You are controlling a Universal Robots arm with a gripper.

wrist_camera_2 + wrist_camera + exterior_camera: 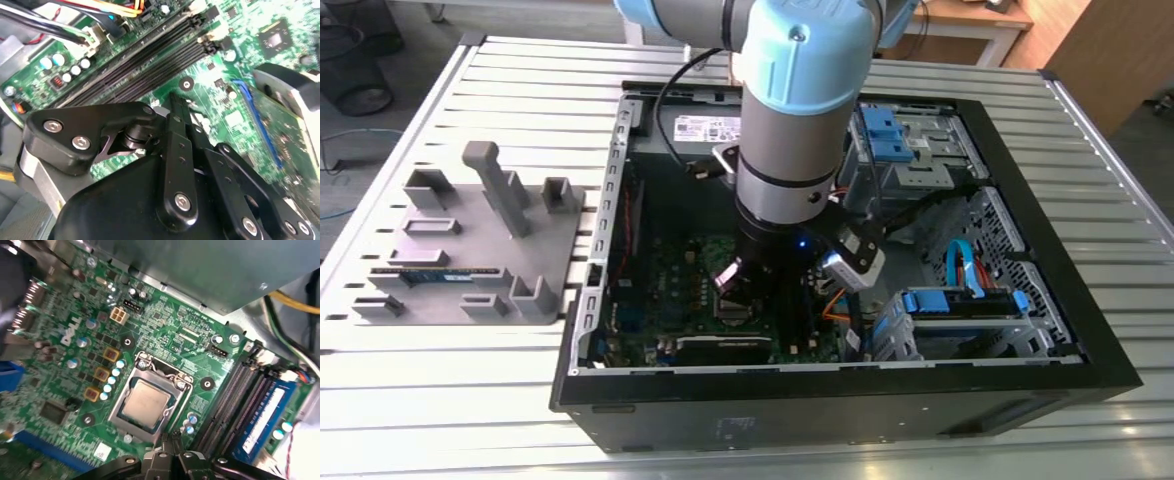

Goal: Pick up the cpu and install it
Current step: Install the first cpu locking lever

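In the first wrist view the cpu (146, 403), a flat square chip with a silver-grey top, lies in the socket on the green motherboard (165, 320). A silver metal frame (119, 406) surrounds it. My gripper (170, 440) hangs just beside the socket's corner, off the chip, with its black fingers together and nothing between them. The second wrist view sees the gripper (173, 99) from behind, its tip over the board near the memory slots (145, 60). In the exterior view the arm reaches down into the open computer case (854, 390), and the gripper (744, 296) is low over the board.
Black memory slots (239, 400) and a blue memory stick (265, 416) run beside the socket. Yellow and black cables (292, 300) cross one corner. A grey fixture block (467, 250) stands on the slatted table at the exterior view's left. Blue drive brackets (961, 300) fill the case's right side.
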